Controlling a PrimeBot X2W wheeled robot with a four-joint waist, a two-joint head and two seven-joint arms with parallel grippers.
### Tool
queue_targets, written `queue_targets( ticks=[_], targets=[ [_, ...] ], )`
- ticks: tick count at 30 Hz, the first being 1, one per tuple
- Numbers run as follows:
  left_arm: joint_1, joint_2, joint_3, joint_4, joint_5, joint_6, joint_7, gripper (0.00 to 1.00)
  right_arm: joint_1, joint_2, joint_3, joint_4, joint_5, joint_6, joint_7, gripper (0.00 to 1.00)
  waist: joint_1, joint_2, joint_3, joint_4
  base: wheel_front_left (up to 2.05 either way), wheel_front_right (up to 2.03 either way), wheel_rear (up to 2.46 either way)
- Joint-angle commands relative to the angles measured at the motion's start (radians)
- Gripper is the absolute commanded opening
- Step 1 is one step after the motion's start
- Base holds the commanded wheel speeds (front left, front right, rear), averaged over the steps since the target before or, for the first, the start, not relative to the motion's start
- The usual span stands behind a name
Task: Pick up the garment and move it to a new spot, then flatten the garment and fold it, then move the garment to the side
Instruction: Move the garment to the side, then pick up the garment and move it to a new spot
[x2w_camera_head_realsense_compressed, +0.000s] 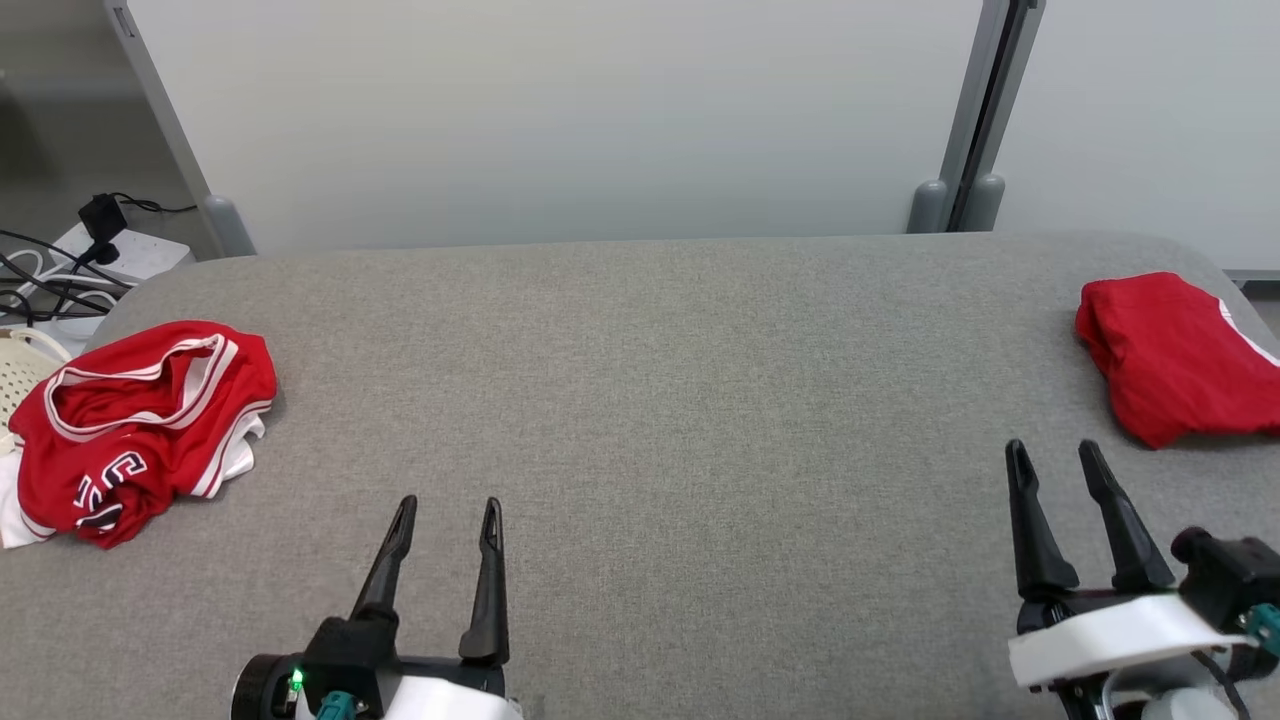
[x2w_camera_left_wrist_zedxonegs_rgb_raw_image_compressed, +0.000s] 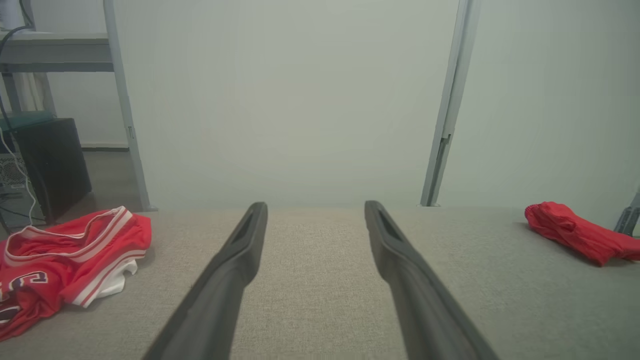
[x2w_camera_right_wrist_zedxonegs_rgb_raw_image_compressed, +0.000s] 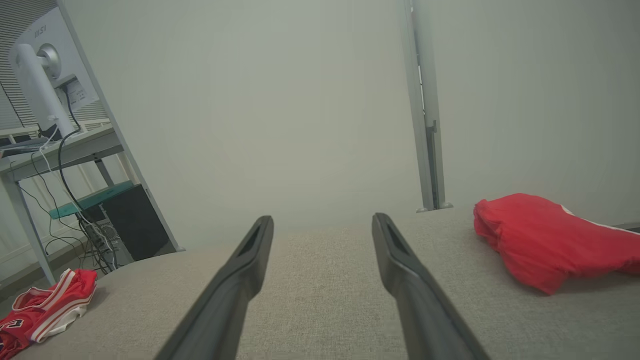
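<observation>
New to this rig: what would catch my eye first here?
A crumpled red jersey with white trim lies at the left edge of the grey fabric table, and a bundled plain red garment at its far right. Between them the left gripper and right gripper, each with two dark fingers, stand open and empty.

Centre: open grey bench (x2w_camera_head_realsense_compressed: 640, 400) cloth runs between the left end effector (x2w_camera_head_realsense_compressed: 448, 505) and right end effector (x2w_camera_head_realsense_compressed: 1052, 447), both spread wide.
Left edge: crumpled red-and-white jersey (x2w_camera_head_realsense_compressed: 130, 430), well apart from the left end effector.
Right edge: folded red garment (x2w_camera_head_realsense_compressed: 1170, 355), near the right end effector.
Back: pale wall panel (x2w_camera_head_realsense_compressed: 560, 120) closes the bench's far edge.
Far left: cables (x2w_camera_head_realsense_compressed: 60, 285) beyond the bench.
</observation>
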Motion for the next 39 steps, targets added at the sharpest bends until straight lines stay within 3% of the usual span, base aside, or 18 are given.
queue_targets(
  ticks=[1, 5, 14, 39],
  targets=[
    [-0.02, 0.001, 0.037, -0.028, 0.02, -0.013, -0.006, 1.0, -0.002, -0.013, 0.014, -0.037, 0.011, 0.0, -0.006, 1.0, 0.0, 0.0, -0.004, -0.003, 0.0, 0.0, 0.0],
    [0.009, 0.001, 0.056, -0.022, 0.051, -0.03, -0.006, 1.0, 0.043, -0.016, 0.002, -0.048, 0.004, 0.0, -0.006, 1.0, 0.0, 0.0, -0.014, -0.012, 0.0, 0.0, 0.0],
    [0.035, 0.001, 0.09, 0.007, 0.026, -0.045, -0.006, 1.0, 0.081, -0.053, 0.088, -0.081, -0.001, 0.0, -0.006, 1.0, 0.0, 0.0, -0.027, -0.026, 0.0, 0.0, 0.0],
    [0.024, 0.001, 0.094, 0.052, 0.027, -0.059, -0.006, 1.0, 0.099, -0.049, 0.09, -0.042, -0.002, 0.0, -0.006, 1.0, 0.0, 0.0, -0.032, 0.007, 0.0, 0.0, 0.0]
  ],
)
